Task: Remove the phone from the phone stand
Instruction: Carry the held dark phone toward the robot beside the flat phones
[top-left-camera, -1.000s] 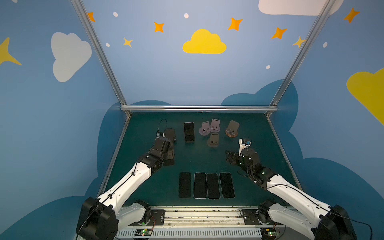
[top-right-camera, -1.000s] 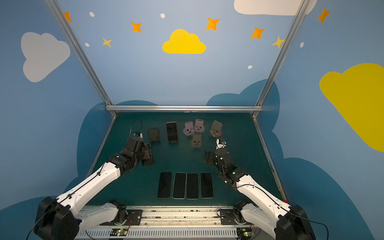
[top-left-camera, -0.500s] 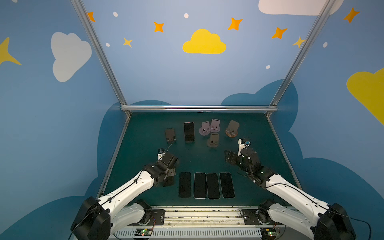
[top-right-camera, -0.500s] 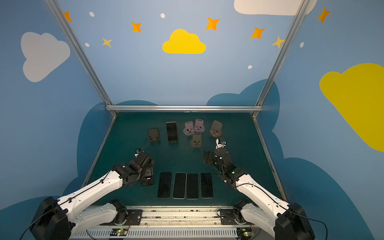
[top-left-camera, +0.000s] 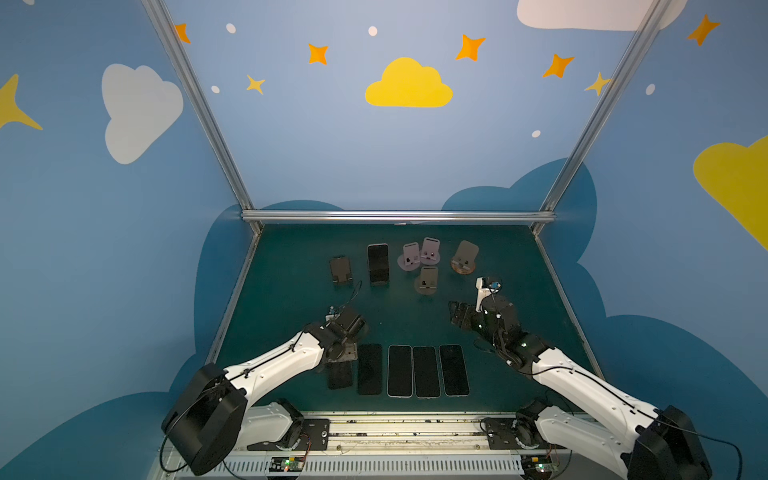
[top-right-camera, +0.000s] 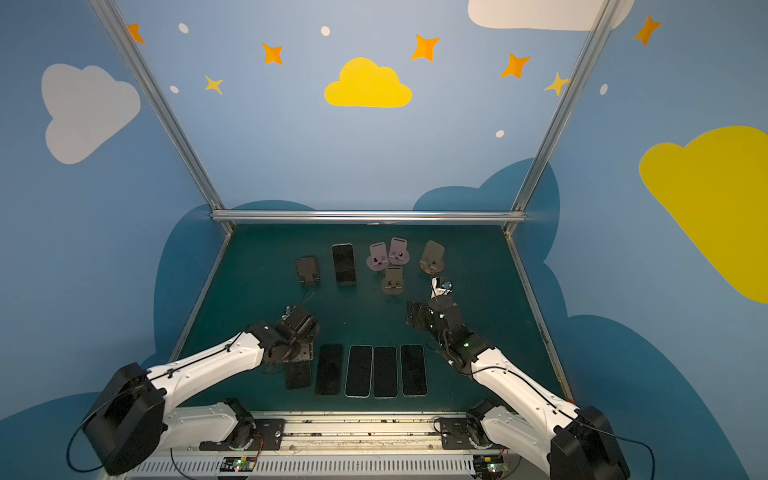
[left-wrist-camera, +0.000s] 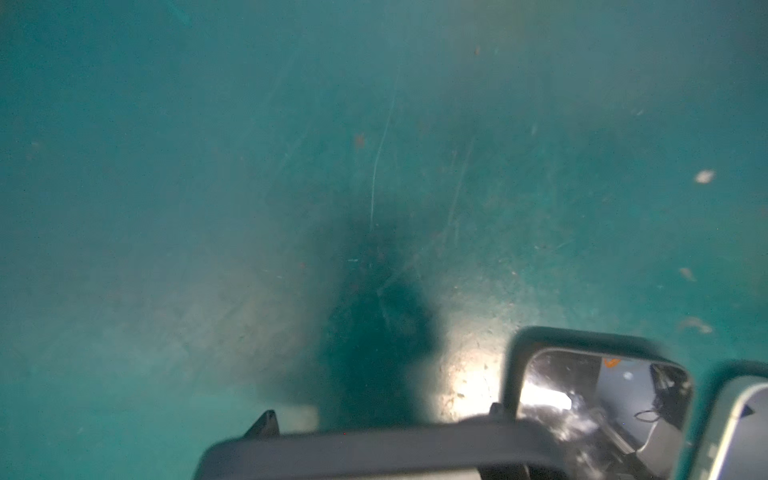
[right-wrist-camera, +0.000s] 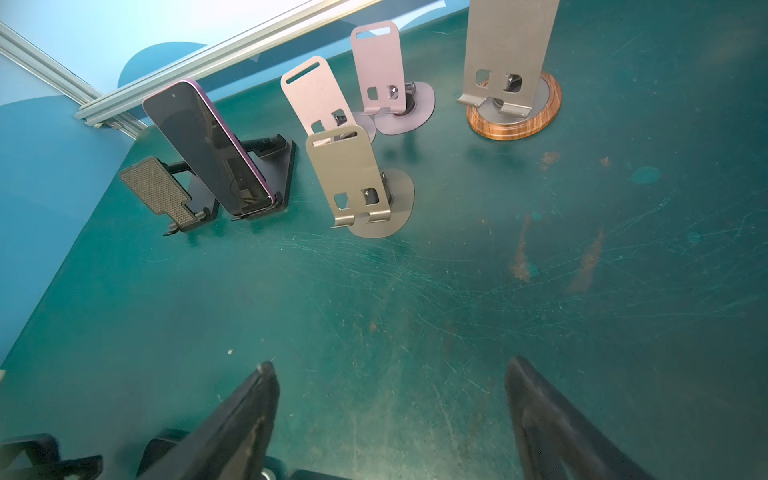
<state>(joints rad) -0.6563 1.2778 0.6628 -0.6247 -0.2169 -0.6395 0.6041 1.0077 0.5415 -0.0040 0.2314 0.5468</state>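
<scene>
**Top views only:** whole layout on green mat (top-left-camera: 291, 316). Left gripper (top-left-camera: 343, 360) low at near left, clamped narrow on dark phone (top-left-camera: 340, 376), just beside a flat row of four phones (top-left-camera: 400, 371) along the front edge. Right gripper (top-left-camera: 459, 316) well apart at right, above the mat, spread wide, holding nothing.

**Left wrist view only:** dark phone as a blurred bar across the fingertips (left-wrist-camera: 266, 419), mat close beneath. Glossy screen of nearest row phone (left-wrist-camera: 602, 407) alongside. Contact between dark phone and mat impossible to tell.

**Right wrist view only:** detail of the holders at the rear. Purple-edged phone (right-wrist-camera: 208, 145) tilted back in black stand (right-wrist-camera: 286, 166), lower edge seated in its lip; sole loaded holder. Just beside it, second black stand (right-wrist-camera: 160, 191). Further along, two pink stands (right-wrist-camera: 316, 91), grey stand (right-wrist-camera: 345, 174) in front of them, and wood-based stand (right-wrist-camera: 515, 124) nearest the right gripper.
</scene>
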